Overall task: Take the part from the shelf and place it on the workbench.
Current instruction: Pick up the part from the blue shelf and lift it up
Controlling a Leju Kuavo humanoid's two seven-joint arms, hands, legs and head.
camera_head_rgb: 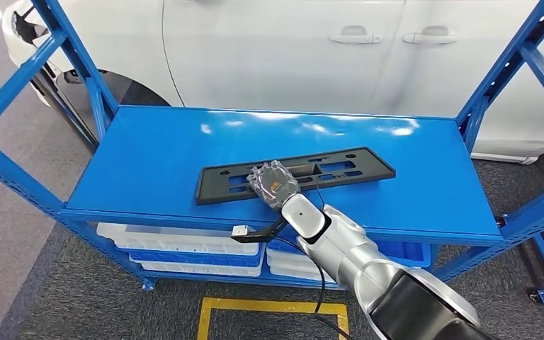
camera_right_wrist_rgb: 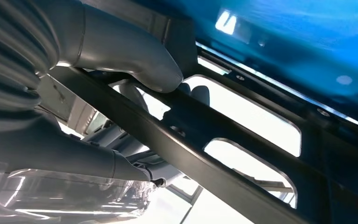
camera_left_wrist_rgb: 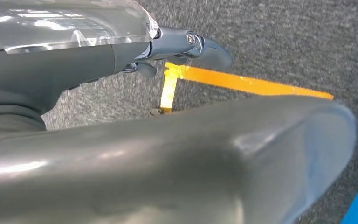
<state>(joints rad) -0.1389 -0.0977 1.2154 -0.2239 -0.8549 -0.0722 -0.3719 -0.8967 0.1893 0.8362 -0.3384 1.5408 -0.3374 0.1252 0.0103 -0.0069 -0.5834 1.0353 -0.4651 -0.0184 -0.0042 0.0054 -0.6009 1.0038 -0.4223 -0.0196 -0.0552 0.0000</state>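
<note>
Right hand (camera_head_rgb: 274, 183) grasping the part (camera_head_rgb: 340, 168), thumb (camera_right_wrist_rgb: 135, 60) over a bar at mid-length, the part on the blue shelf (camera_head_rgb: 149, 159) with long axis from 9 to 3 o'clock; left hand (camera_left_wrist_rgb: 186, 46) hangs over floor, grasp state unclear.

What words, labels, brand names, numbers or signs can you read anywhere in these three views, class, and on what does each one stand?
No text can be read in any view.
Right hand: an orange patch shows under its clear cover, too small to read.
Small white tag at the shelf front edge: too small to read.
Black part, white car, yellow floor tape: no lettering visible.
</note>
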